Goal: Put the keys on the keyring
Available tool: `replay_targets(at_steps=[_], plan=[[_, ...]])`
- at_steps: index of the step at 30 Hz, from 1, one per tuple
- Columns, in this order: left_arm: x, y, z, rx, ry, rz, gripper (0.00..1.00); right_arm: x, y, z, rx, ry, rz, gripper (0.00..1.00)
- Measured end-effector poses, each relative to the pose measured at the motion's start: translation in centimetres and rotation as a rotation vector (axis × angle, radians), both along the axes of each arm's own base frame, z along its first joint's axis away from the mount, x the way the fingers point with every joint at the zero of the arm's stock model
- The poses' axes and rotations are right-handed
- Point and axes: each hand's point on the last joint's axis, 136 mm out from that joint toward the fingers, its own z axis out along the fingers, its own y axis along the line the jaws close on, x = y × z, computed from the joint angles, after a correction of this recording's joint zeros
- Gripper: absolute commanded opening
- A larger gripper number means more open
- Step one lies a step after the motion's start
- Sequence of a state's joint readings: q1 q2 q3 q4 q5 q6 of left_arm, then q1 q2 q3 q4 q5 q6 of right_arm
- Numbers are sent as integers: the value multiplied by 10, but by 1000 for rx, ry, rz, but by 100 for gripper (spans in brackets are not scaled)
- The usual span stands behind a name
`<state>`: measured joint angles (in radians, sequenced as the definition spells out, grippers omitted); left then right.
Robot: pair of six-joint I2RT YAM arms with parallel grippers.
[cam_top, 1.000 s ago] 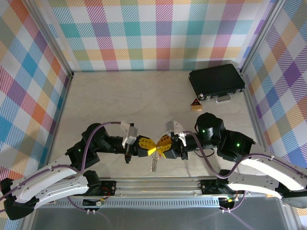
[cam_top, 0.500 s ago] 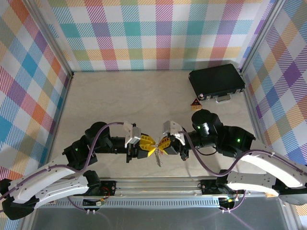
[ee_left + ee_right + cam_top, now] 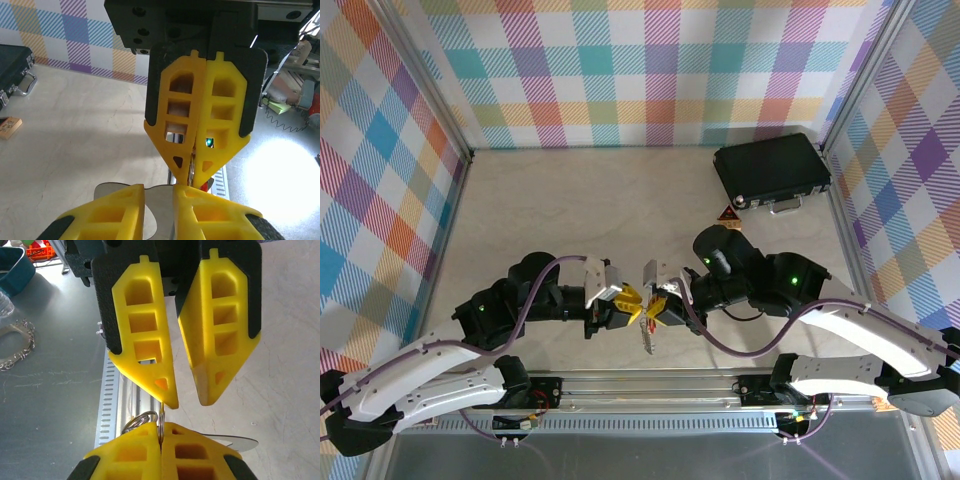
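Observation:
Well above the table's near middle, my two grippers meet tip to tip. My right gripper (image 3: 658, 307) (image 3: 161, 426) is shut on the thin wire of the silvery keyring (image 3: 142, 420), which hangs below the fingers (image 3: 648, 338). The left gripper (image 3: 634, 302) (image 3: 189, 401) (image 3: 159, 189) faces it with its jaws a little apart. One left fingertip (image 3: 170, 401) touches the keyring's wire, and the gap between the left fingers is bare. A speck of red, the key (image 3: 651, 313) (image 3: 204, 187), shows just under the right fingertips, mostly hidden.
A black case (image 3: 772, 170) lies at the back right with a small orange-brown block (image 3: 728, 217) in front of it. The slotted metal rail (image 3: 650, 385) runs just below the grippers. A beaded metal loop (image 3: 15, 347) lies on the grey sheet past the rail.
The right jaws have closed on the keyring and the left jaws have parted. The right arm has swung left, and both grippers have come down slightly.

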<state>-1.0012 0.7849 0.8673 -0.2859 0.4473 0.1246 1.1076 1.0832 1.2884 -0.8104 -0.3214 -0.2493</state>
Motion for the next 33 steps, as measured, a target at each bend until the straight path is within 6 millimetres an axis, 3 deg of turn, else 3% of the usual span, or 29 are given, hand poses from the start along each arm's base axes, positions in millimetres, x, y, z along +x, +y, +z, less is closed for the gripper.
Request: replay_targets(at_steps=[9, 24, 28, 33], plan=[[3, -1, 0, 1, -4, 15, 33, 2, -3, -1, -11, -19, -15, 0], [6, -9, 4, -25, 1, 6, 37, 10, -12, -3, -39, -60, -67, 0], [8, -14, -2, -10, 23, 2, 32, 9, -12, -3, -38, -58, -64, 0], [4, -17, -2, -15, 31, -23, 13, 10, -12, -3, -38, -59, -68, 0]])
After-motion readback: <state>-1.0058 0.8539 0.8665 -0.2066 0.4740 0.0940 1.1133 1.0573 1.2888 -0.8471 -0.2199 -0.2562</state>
